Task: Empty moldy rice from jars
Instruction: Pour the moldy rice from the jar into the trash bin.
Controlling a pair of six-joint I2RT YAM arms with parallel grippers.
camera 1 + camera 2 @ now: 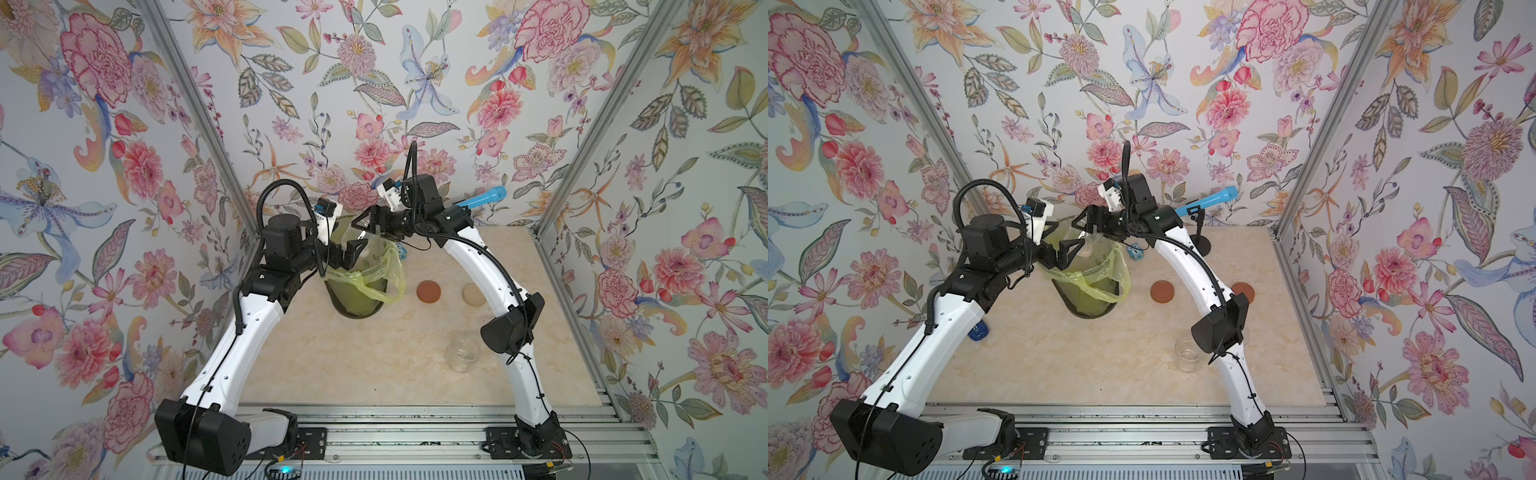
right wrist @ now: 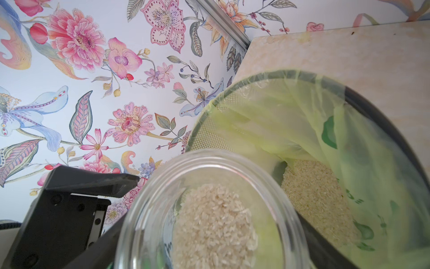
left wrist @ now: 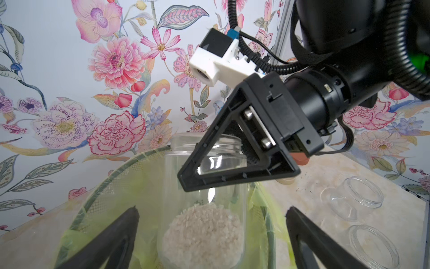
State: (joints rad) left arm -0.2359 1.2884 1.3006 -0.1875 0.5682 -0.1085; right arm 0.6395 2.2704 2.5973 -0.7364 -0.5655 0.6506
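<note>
Moldy rice lies heaped at the closed end of the one jar (image 3: 174,177) that is off the table. The pale grains show through the clear wall, and from the right wrist camera I look straight in through its open mouth.

Farthest left is my left gripper (image 3: 211,208). Its fingers (image 3: 111,242) are spread wide with nothing between them, and the jar hangs just ahead of their tips. Below and ahead of that gripper stands the dark mesh bin (image 1: 357,305). It is lined with a yellow-green bag (image 1: 390,272), whose edge spills over the rim on the side toward my right arm. A heap of loose rice (image 2: 314,200) lies down in the bag.

Next comes my right gripper (image 1: 360,226), reaching in from the opposite side to face the left one. It is clamped on the jar's body, one finger flat against the wall in the left wrist view, and it holds the jar above the bin's mouth. I cannot tell how steeply the jar leans.

Out past the right gripper's wrist, on the table (image 1: 374,365), a reddish-brown lid (image 1: 430,291) lies flat, with a beige lid (image 1: 473,294) just beyond it. Beside my right arm's elbow sit two empty jars (image 3: 353,198), open and close together.
</note>
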